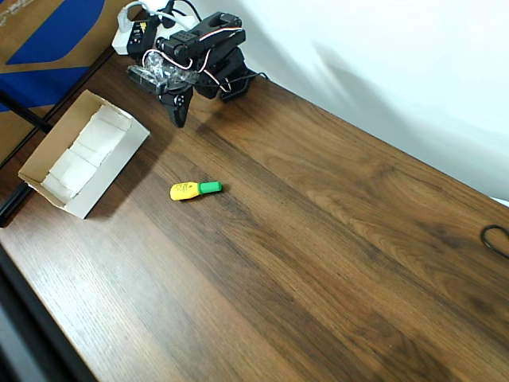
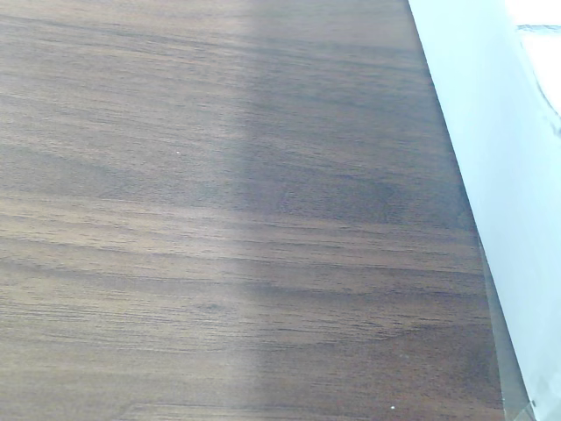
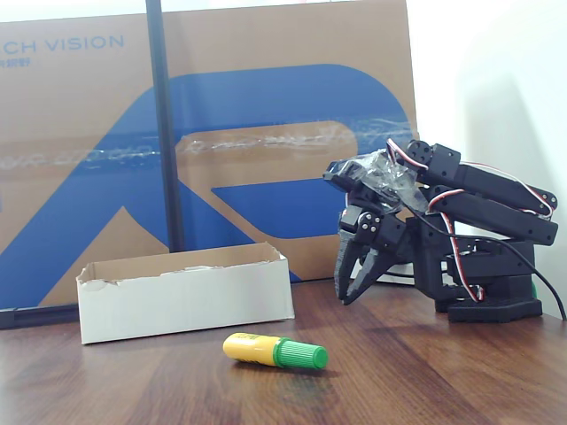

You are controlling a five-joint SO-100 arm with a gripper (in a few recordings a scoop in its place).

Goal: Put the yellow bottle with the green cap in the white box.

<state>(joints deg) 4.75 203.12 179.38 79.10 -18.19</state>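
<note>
We're folded up at the back of the worktop (image 1: 318,239), pincer (image 3: 356,282) pointing down with nothing in it and its fingers close together. The yellow bottle with the green cap (image 1: 194,189) lies on its side, cap toward three o'clock, at four o'clock from the white box (image 1: 48,185). The risk we see: it's round, so an off-centre pinch could roll it away.

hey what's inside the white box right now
The white box holds only white paper pieces lining its floor, per the overhead view. The yellow bottle lies outside on the table. Anything under the paper is hidden.
</note>
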